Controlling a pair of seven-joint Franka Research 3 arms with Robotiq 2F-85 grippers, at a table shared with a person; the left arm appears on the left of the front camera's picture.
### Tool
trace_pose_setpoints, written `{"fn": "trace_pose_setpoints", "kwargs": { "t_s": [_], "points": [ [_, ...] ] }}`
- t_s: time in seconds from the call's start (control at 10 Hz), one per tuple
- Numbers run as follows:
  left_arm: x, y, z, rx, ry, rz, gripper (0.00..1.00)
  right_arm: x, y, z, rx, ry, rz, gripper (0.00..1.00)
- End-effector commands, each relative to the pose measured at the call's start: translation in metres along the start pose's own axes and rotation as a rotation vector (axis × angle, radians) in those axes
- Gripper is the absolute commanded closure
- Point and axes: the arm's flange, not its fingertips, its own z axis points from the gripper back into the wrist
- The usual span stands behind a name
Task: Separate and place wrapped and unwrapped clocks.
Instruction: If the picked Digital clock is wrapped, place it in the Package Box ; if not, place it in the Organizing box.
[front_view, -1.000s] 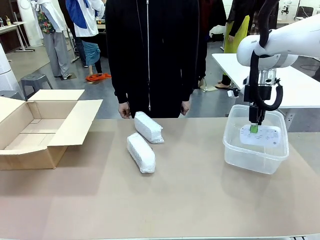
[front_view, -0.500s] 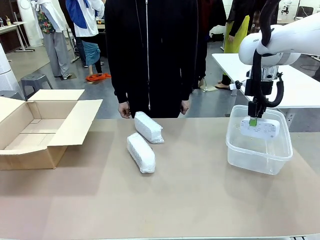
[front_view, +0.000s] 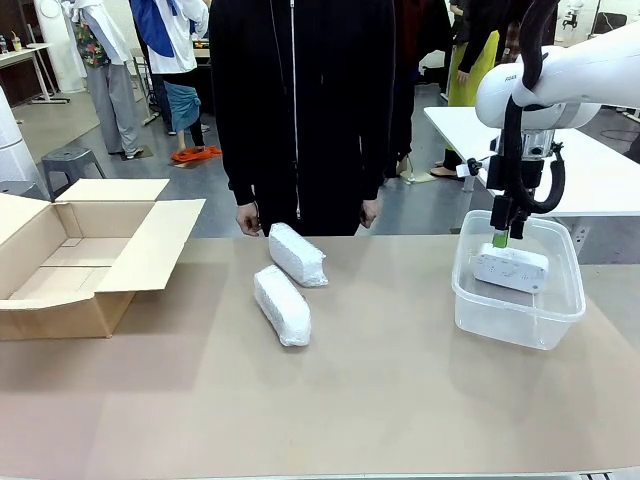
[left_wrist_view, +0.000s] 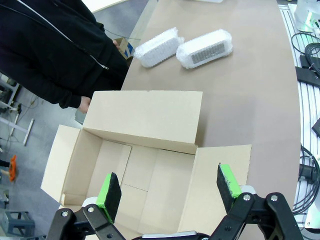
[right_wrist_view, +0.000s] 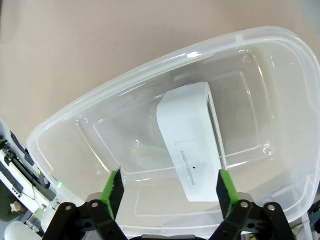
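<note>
The bare clock (front_view: 511, 268) is seen loose in the clear tub (front_view: 470, 305), and the right gripper (front_view: 507, 237) is spread wide above it, empty. The wrapped clocks (front_view: 281, 304) on the bench (front_view: 400, 400) (light, with probably slippery wrap) should be taken across the narrow middle.

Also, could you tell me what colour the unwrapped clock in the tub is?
The unwrapped clock is white with small grey print, clearest in the right wrist view.
</note>
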Motion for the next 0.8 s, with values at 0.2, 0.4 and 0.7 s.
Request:
{"fn": "trace_pose_setpoints", "kwargs": {
  "t_s": [0.2, 0.4, 0.7],
  "points": [
    [-0.002, 0.001, 0.001, 0.003, -0.021, -0.019, 0.0, -0.003, 0.005, -0.006, 0.008, -0.022, 0.01, 0.0],
    [-0.002, 0.001, 0.001, 0.003, -0.021, -0.019, 0.0, -0.008, 0.0, 0.002, -0.006, -0.025, -0.01, 0.0],
    [-0.002, 0.001, 0.001, 0.003, -0.021, -0.019, 0.0, -0.015, -0.012, 0.016, -0.018, 0.005, -0.081, 0.0]
  ]
}}
